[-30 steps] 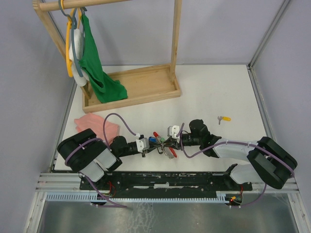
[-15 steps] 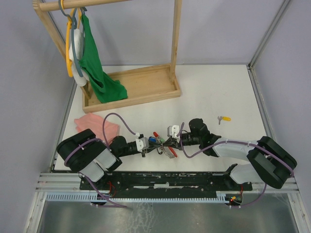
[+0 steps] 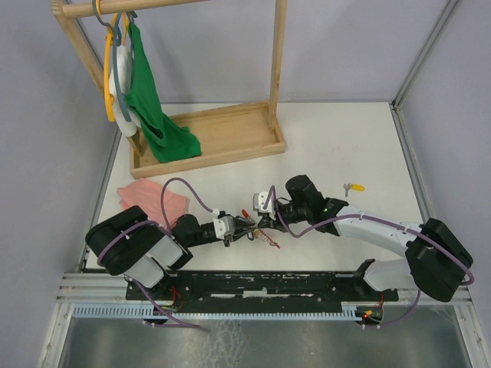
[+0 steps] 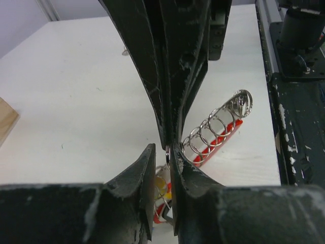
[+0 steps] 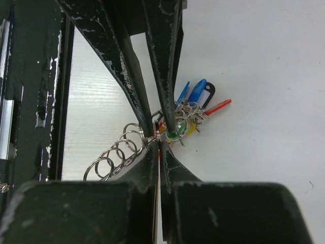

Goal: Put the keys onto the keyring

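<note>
Now the right arm [image 3: 368, 228] has swung left, jaws closed at the keyring [image 3: 266, 236].

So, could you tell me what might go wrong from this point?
1. The right tool seems to pinch the ring only at its very tips, while the left tool has its jaws slightly apart around it; the bunch could slip or twist.
2. The chain of spare rings sits right beside both tools and may snag.
3. The yellow key lies alone, well away; fetching it likely means one tool letting go.
</note>
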Controlling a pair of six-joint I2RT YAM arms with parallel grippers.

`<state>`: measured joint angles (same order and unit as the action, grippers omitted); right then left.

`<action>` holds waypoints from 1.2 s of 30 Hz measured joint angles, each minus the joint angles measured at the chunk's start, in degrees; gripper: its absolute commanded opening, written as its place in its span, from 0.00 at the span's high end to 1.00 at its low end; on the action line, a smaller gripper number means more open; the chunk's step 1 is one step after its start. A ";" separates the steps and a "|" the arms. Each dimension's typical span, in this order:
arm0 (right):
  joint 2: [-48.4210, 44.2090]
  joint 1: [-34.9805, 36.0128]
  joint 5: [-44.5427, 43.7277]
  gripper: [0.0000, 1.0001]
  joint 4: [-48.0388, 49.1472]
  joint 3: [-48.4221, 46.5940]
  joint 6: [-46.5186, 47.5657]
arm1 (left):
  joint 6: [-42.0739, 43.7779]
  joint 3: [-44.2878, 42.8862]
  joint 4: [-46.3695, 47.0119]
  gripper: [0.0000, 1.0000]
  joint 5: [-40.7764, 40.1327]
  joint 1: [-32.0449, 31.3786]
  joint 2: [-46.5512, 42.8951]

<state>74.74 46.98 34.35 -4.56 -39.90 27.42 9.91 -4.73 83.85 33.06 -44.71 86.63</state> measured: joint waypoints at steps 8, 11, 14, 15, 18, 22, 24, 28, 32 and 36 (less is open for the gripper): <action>1.68 3.13 -5.53 0.99 -12.35 -6.88 3.54 | 0.07 -2.80 -9.86 0.76 0.07 -0.02 -6.80; 2.14 3.74 -6.34 0.99 -13.94 -7.30 4.15 | 0.07 -3.39 -12.22 0.76 0.24 -0.02 -6.75; 2.27 4.04 -6.88 0.99 -15.23 -7.48 4.66 | 0.07 -3.48 -13.70 0.76 0.50 -0.02 -6.54; 2.27 4.04 -7.06 0.99 -15.52 -7.65 4.87 | 0.07 -3.50 -14.08 0.75 0.57 -0.02 -6.36; 2.29 4.20 -7.48 0.99 -15.98 -7.96 5.09 | 0.04 -3.69 -14.84 0.74 1.07 -0.02 -5.84; 2.78 4.31 -7.54 0.99 -16.37 -8.15 5.40 | 0.00 -3.98 -14.75 0.74 1.86 0.00 -5.31; 3.08 4.42 -7.76 0.99 -16.52 -8.20 5.49 | -0.09 -3.93 -14.45 0.74 1.90 0.00 -5.22; 3.10 4.39 -8.20 1.00 -16.70 -8.20 5.60 | -1.49 -3.30 -13.35 0.73 0.98 0.00 -5.60; 3.13 4.39 -8.85 1.00 -16.70 -8.20 5.88 | -2.25 -3.17 -14.86 0.73 -0.04 0.00 -7.69; 3.10 4.39 -9.05 0.99 -16.50 -8.20 5.90 | -2.49 -3.17 -16.33 0.73 0.02 0.00 -9.05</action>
<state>77.84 51.37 25.30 -21.06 -48.10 33.32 7.42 -7.90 67.53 33.08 -44.71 77.58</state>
